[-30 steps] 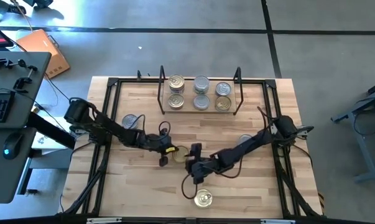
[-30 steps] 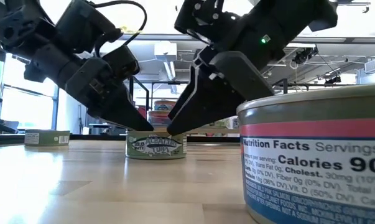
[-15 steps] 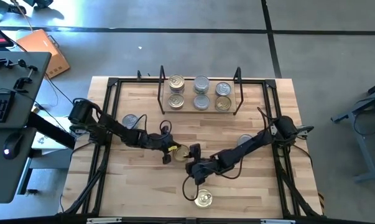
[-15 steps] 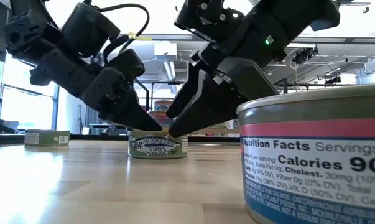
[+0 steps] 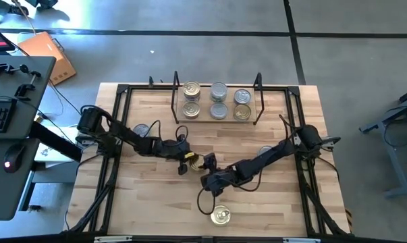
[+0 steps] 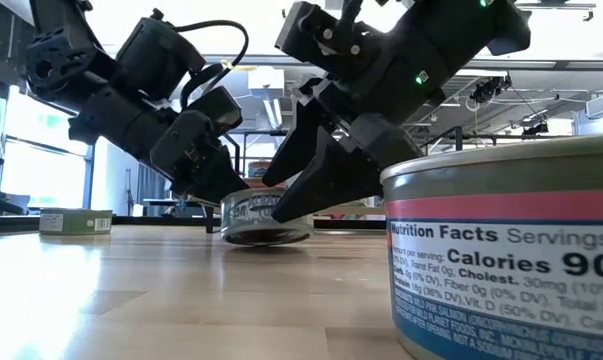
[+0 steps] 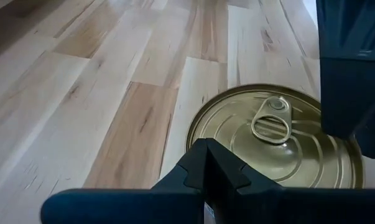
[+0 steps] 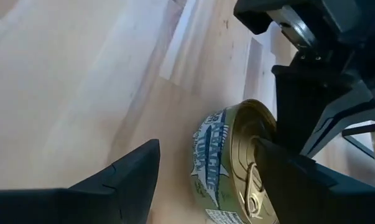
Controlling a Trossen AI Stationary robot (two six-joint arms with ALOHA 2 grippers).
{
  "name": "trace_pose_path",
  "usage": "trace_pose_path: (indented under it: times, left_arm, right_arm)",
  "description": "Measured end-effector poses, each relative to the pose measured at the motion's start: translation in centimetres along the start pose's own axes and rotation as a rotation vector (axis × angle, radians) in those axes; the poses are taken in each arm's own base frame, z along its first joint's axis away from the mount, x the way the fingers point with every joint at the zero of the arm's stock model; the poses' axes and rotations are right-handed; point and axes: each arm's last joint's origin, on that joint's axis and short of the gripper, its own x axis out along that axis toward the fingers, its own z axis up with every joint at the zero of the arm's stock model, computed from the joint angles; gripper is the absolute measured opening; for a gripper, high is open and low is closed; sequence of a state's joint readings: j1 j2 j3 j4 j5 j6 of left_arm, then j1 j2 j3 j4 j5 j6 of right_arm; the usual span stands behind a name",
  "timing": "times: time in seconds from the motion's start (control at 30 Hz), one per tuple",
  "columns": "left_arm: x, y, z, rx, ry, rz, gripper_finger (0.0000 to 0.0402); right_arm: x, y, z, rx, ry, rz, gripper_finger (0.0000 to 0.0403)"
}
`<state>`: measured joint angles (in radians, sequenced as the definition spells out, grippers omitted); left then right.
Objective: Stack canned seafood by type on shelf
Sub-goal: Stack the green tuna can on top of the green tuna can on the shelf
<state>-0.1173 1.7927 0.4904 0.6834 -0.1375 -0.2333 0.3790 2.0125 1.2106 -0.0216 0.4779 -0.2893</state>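
Mid-bench, your two tools meet over a single gold-lidded tin. The left tool has its fingers pressed together, tips down at the tin's left edge; in the low view the tin sits tilted, one side lifted off the wood, wedged between the left tool and the right tool. Your right tool stands spread, one finger on each side of the tin; the right wrist view shows the tin, with its blue-and-white label and pull tab, lying between the two dark fingers and touching the far one. From the left wrist view you look down on the same gold lid, with the other arm's dark finger at its far rim.

At the back of the bench, the shelf carries six tins in two rows of three: gold lids in the left column, silver in the middle column, and silver over gold in the right column. Loose tins lie elsewhere: a silver one near the left frame rail, one partly hidden under the right arm, and a gold one at the front edge, which fills the low view's foreground with its nutrition label.
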Motion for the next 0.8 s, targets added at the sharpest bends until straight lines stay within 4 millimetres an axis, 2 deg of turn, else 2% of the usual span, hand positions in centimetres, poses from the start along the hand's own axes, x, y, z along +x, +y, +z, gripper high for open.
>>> trace_pose_path:
  times: [0.23,0.57,0.8]
  left_arm:
    - [0.0,0.0,0.0,0.000,-0.002,-0.014,0.0000]
    - [0.0,0.4,0.0,-0.007,0.001,-0.015,0.0000]
    - [0.0,0.4,0.0,-0.004,0.000,-0.019,0.0000]
  right_arm:
    - [0.4,-0.9,-0.3,-0.038,0.019,-0.041,0.0255]
    - [0.7,-1.0,-0.4,-0.139,0.002,0.031,0.0255]
    - [2.6,-0.2,-1.3,-0.144,0.042,-0.054,0.0255]
